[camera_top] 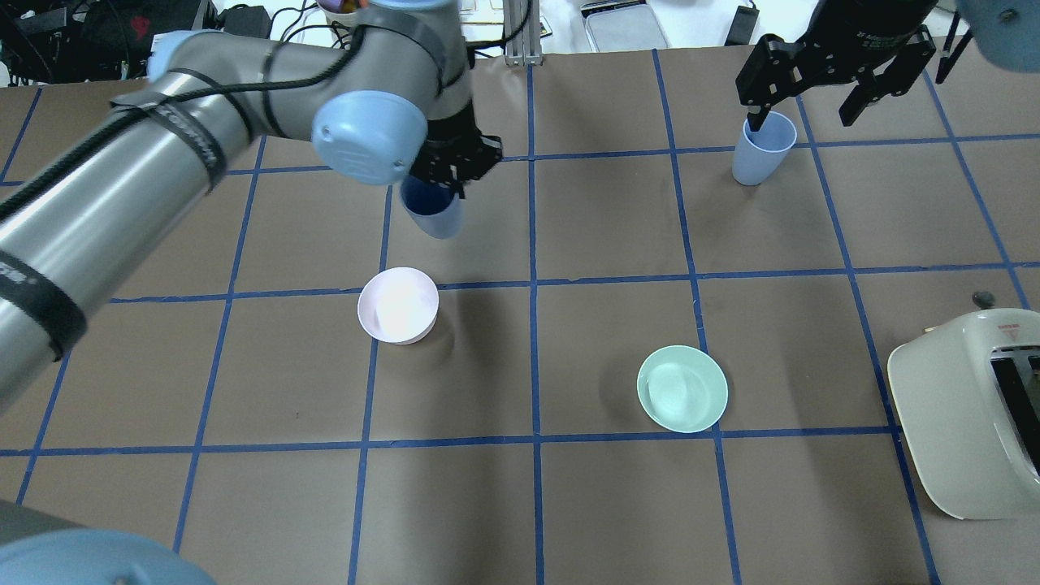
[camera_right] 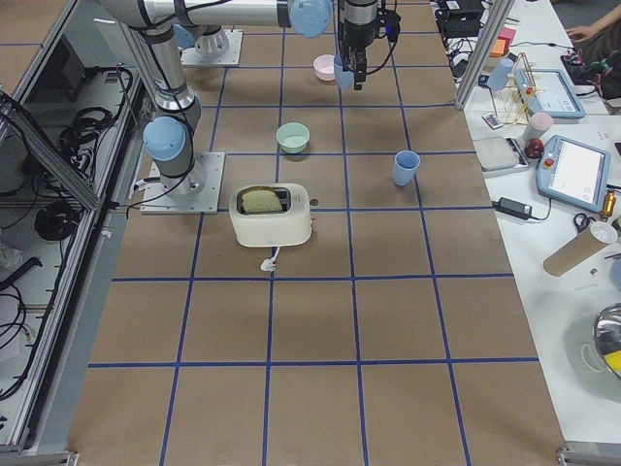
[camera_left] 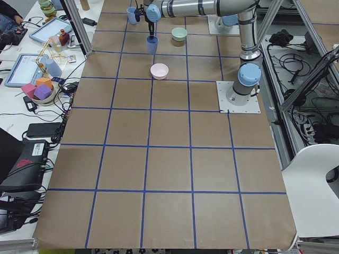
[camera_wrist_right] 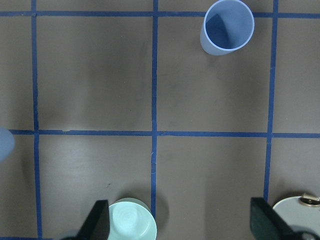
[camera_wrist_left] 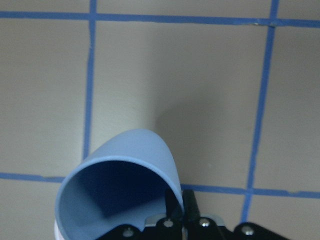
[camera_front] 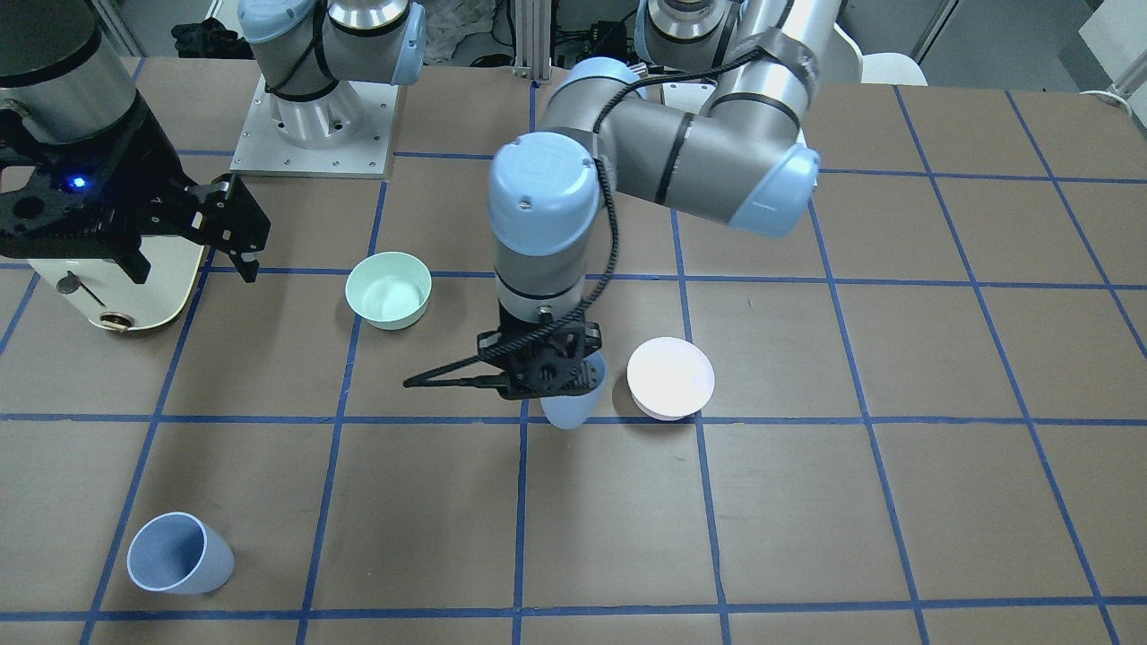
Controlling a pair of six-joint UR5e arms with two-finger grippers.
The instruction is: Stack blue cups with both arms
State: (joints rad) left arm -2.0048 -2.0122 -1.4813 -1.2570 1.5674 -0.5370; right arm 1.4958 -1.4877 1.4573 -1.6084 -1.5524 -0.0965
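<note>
- The left gripper (camera_wrist_left: 180,200) is pinching the rim wall of one blue cup (camera_wrist_left: 125,165), one finger inside and one outside, with the jaws closed down to the wall's thickness.
- That cup is hanging mouth-up left of centre toward the far side, well above the tabletop (camera_top: 617,504); its shadow is falling apart from it.
- The right gripper (camera_wrist_right: 182,222) is spread wide and gripping nothing, hovering high over the right side.
- A pink bowl (camera_top: 398,305) is sitting just on the near side of the held cup, not touching it.
- A mint-green bowl (camera_top: 682,388) is sitting right of centre, nearer the robot.
- The second blue cup (camera_top: 762,148) is standing upright at the far right, well apart from the held one, with bare tabletop between them.
- A cream toaster (camera_top: 967,414) is lying at the near right edge.
- The left arm (camera_top: 162,146) is reaching in from the left, its wrist pointing straight down.
- The right arm (camera_front: 54,81) is holding its wrist downward, with the mint-green bowl and toaster on its near side and the second cup on its far side.
</note>
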